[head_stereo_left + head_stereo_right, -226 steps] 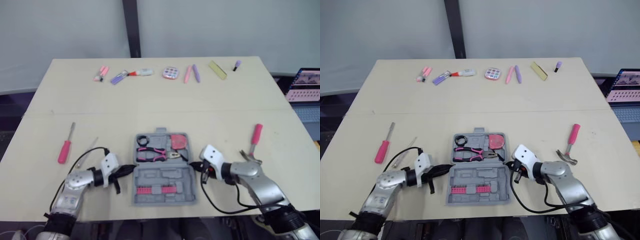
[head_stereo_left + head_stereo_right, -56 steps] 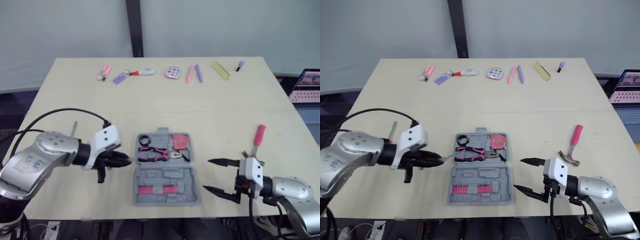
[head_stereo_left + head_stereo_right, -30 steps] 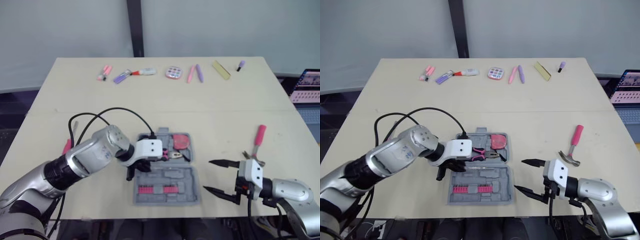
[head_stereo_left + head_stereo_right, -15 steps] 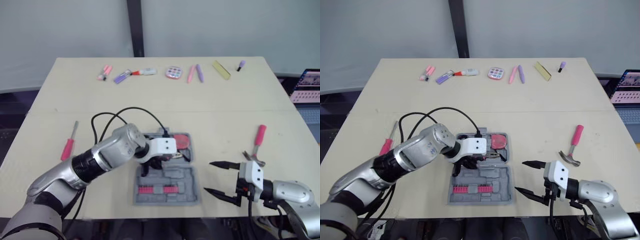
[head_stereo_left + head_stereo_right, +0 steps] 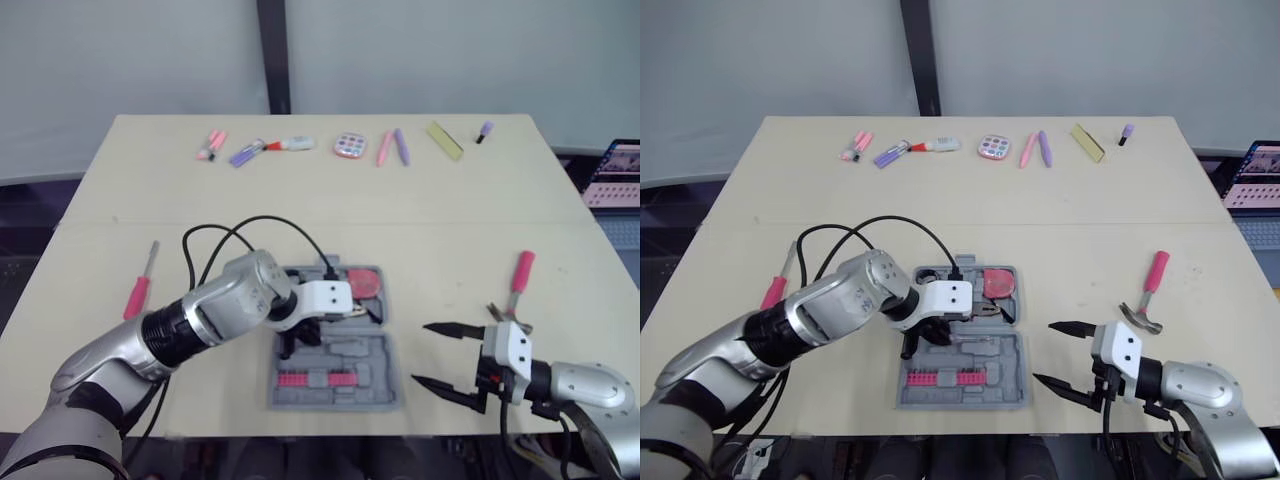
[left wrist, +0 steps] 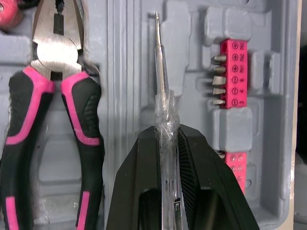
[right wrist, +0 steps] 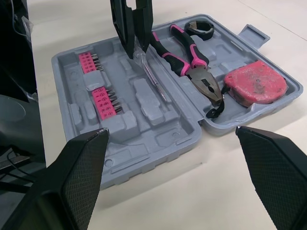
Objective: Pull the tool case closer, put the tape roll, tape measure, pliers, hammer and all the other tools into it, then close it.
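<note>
We've got the left gripper (image 6: 166,132) clamped on the clear screwdriver (image 6: 160,91) over the open tool case (image 5: 340,378), shaft beside the pliers (image 6: 56,48). We should align it with its slot, lower it flat, then release. Right gripper (image 5: 420,353) gapes open beside the case, with the hammer (image 5: 515,285) lying beyond it.

Bright, even, diffuse light, faint soft shadows under the tool case (image 5: 1006,362)

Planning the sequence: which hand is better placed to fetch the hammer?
Right. The right hand is open near the hammer; the left hand is shut on the clear screwdriver over the tool case.
</note>
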{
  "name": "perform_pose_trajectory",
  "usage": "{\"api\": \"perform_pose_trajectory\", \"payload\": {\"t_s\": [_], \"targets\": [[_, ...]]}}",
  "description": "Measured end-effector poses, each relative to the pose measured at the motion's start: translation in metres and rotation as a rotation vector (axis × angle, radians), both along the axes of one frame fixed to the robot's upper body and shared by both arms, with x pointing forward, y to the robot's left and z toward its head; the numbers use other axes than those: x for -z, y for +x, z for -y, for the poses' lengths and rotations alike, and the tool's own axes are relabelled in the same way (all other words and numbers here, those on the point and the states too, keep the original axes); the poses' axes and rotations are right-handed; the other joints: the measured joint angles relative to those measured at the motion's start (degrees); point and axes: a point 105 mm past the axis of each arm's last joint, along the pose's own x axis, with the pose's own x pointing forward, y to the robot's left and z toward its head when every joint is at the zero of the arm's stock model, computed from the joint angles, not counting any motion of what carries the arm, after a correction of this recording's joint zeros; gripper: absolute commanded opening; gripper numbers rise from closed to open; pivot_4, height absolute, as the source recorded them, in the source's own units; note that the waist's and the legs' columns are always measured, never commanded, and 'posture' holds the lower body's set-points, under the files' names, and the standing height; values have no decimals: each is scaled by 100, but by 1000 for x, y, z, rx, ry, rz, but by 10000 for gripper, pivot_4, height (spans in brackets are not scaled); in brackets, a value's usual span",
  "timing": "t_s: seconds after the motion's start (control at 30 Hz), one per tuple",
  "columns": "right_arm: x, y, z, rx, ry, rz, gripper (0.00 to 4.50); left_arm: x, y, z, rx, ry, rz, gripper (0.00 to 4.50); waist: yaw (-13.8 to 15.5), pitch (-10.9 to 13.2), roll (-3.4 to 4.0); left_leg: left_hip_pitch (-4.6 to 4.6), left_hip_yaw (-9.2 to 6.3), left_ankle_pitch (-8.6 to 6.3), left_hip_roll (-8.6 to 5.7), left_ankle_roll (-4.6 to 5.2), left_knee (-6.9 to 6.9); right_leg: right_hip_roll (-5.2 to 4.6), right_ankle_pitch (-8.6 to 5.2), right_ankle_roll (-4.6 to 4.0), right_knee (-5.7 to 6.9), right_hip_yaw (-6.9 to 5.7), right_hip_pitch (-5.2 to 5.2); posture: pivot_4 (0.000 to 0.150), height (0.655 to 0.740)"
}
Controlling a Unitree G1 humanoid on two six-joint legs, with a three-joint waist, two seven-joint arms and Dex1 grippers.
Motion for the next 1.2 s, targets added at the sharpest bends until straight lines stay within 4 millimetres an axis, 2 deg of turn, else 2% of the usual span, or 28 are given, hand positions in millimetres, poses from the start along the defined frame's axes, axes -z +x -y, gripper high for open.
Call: {"api": "perform_pose_trajectory", "payload": {"t_s": [0.33,1.2], "targets": [[0,-1,-1,1,-1,-7,45000,1,0,5,5,-11,3,217,-3,0,0,0,0,0,0,0,0,0,0,0,1,0,0,1500,7400],[-1,1,-1,15,0,-1,45000,4,6,3,-3,-3,11,217,-4,0,0,0,0,0,0,0,1,0,0,0,5,0,0,1500,7400]]}}
